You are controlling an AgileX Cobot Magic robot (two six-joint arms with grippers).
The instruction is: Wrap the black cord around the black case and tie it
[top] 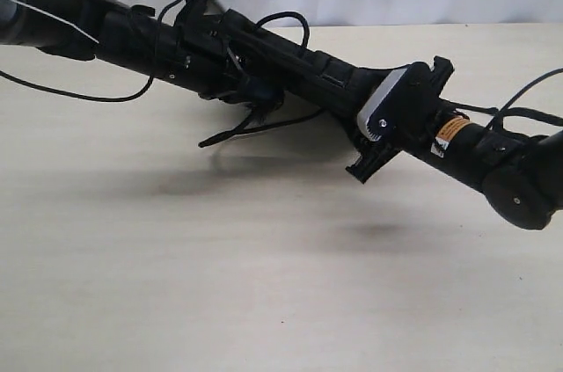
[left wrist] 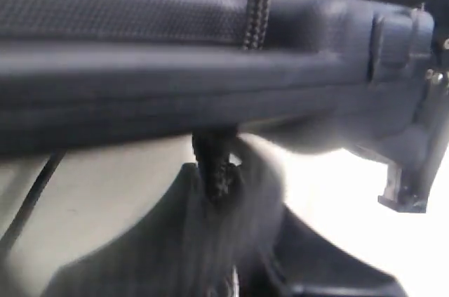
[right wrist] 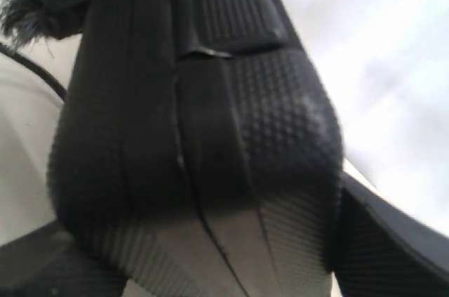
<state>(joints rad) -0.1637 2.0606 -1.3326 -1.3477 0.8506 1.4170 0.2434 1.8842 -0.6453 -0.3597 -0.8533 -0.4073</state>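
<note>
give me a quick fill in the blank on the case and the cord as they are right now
1. The black case is held up in the air above the ____.
2. In the left wrist view the braided black cord crosses over the black ____.
3. The cord's frayed tuft shows in the ____ wrist view.

Missing words: table; case; right

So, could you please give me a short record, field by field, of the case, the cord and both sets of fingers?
black case: held above the table
black cord: crosses the case, then drops below it
frayed end: shows beside the case
left fingers: shut on the cord under the case
right fingers: shut on the case
</note>
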